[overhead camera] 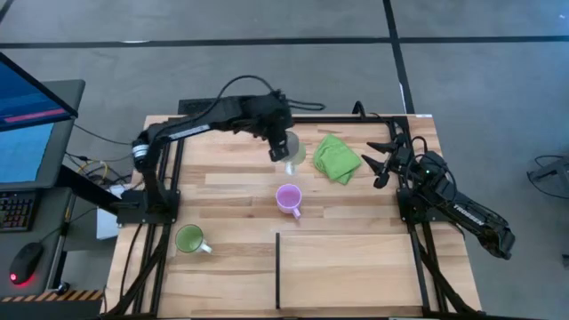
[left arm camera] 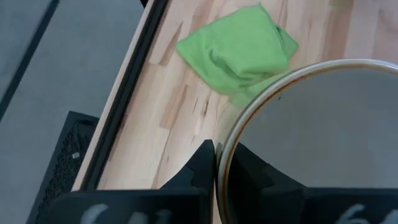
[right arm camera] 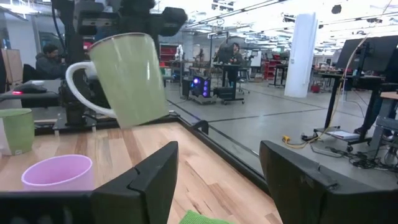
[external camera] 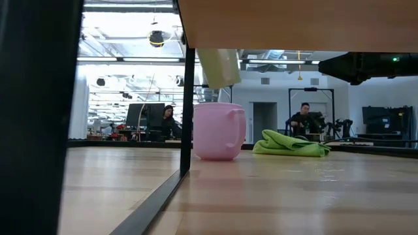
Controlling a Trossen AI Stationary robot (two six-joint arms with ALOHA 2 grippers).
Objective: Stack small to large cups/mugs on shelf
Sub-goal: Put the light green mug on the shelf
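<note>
The left gripper (overhead camera: 283, 145) is clamped on the rim of the cream mug (right arm camera: 127, 78) and holds it in the air over the far middle of the table (overhead camera: 356, 267). The mug hangs tilted, its long axis leaning from the vertical, mouth upward toward the gripper, and its handle (right arm camera: 78, 93) sticks out sideways.

Below and nearer the front stands the purple mug (overhead camera: 288, 197), upright with the mouth up, handle toward the front edge. The green mug (overhead camera: 188, 238) stands upright well apart, near the left front. A green cloth (overhead camera: 336, 157) lies just beside the lifted mug, on its right. A thin black strip (overhead camera: 277, 269) runs from the front edge inward, and the wood to its right is bare.

The right gripper (overhead camera: 384, 160) waits near the right edge beyond the cloth, its fingers apart.
</note>
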